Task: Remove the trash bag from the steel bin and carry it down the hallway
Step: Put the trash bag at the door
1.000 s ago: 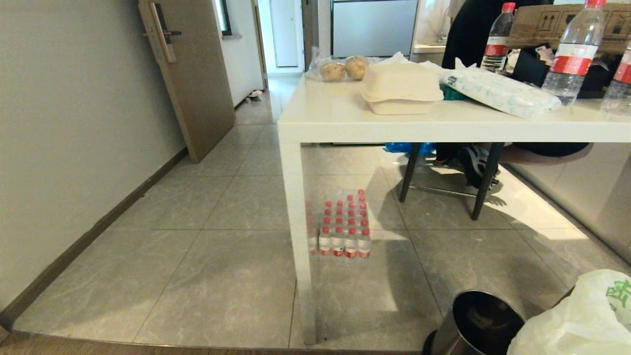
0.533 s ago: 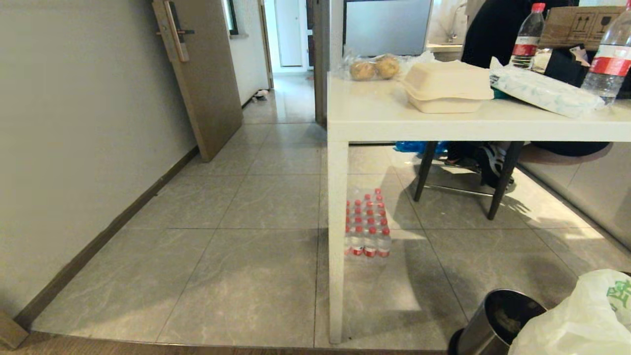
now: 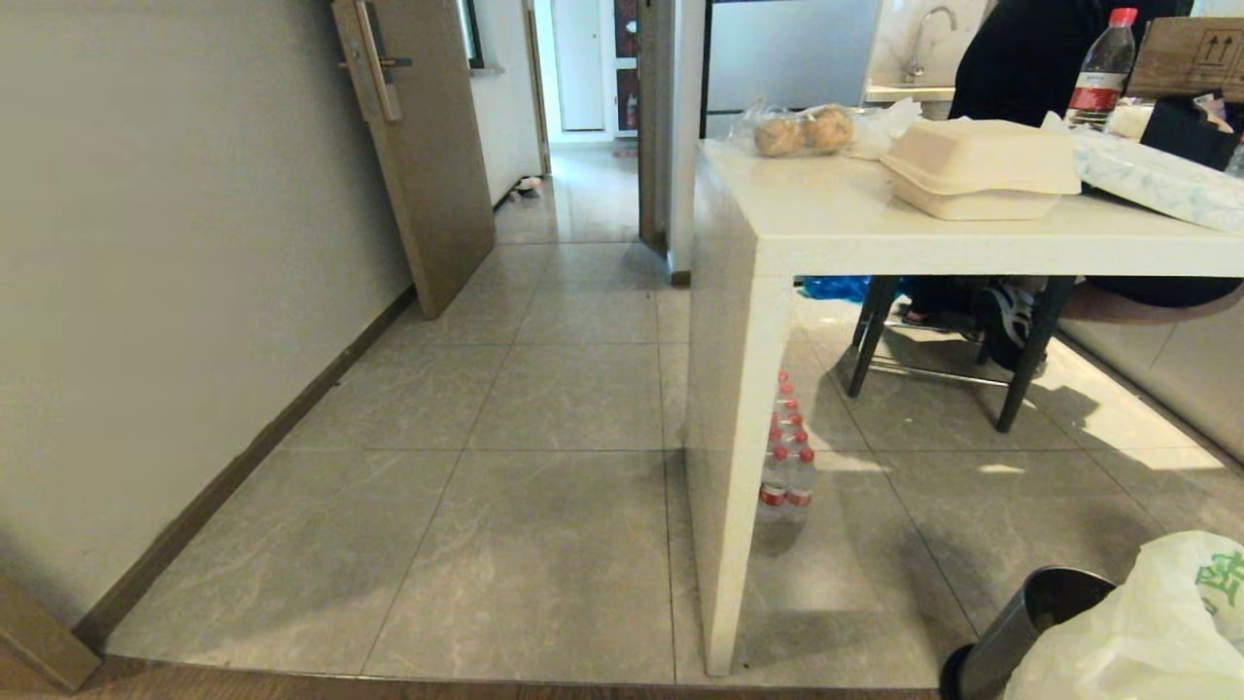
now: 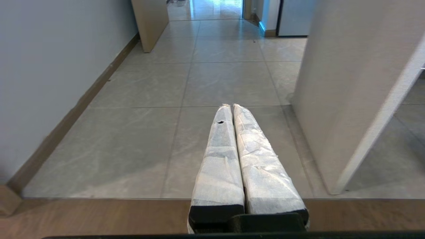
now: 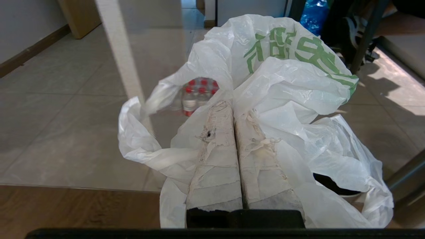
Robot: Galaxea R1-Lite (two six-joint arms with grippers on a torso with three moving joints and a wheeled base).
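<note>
The trash bag (image 5: 285, 99) is white and crinkly with green writing on it, and it is out of the steel bin (image 3: 1030, 622). In the head view the bag sits at the bottom right corner, just beside the bin's black rim. Since the earlier pictures the whole view has slid: the white table (image 3: 875, 233), the pack of red-capped bottles (image 3: 787, 467) under it and the bin now all show further to the right, so the camera has turned or driven, not the things. The bag sits at the same spot in the picture as before. More of the hallway (image 3: 583, 194) past the brown door (image 3: 428, 165) shows now. The right gripper (image 5: 234, 108) has its two taped fingers pressed tight together, pinching the thin plastic of the bag, which bunches up around them. It points forward over the grey floor (image 3: 505, 544). The left gripper (image 4: 231, 107) is squeezed together too, with nothing in it, and it points straight ahead over the floor tiles, near the table's leg.
</note>
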